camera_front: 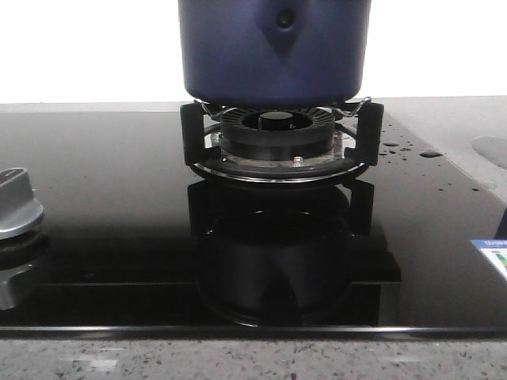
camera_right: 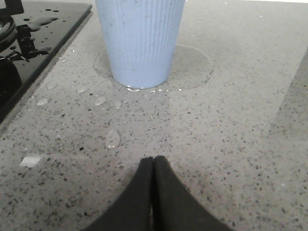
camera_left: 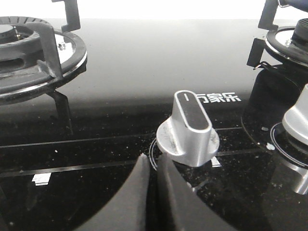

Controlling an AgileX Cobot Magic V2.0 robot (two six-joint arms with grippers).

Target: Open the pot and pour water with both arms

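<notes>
Black glass of the hob [camera_front: 95,206] filled most of the front view, with a speckled stone counter [camera_right: 231,144] around it. On the burner [camera_front: 277,134], at the right side of the hob, the pot [camera_front: 273,47] stood upright on the black supports. Its top was cut off by the frame, so I could not tell whether a lid was on it.

Neither arm was at the pot. The left gripper [camera_left: 153,180] hung low over the glass, just in front of a silver knob [camera_left: 190,130], with its fingers nearly together and holding nothing. Another knob [camera_left: 298,120] was beside it, nearer to the burner with the pot. The right gripper [camera_right: 153,180] was over the counter, off the hob on the far side from the knobs, fingers pressed together and empty. In front of it stood a pale blue ribbed cup [camera_right: 139,43], in a thin wet ring, with water drops [camera_right: 111,138] on the stone between the cup and the hob.

In my judgement the task was at its very beginning, or between two steps: nothing was held and both arms were well apart from the pot. The next move would call for both grippers to open, rise and travel toward the burner, one to the lid if there is one, the other to a handle. The pot is big and probably heavy with water, so a firm grasp would be needed before any tilting.
</notes>
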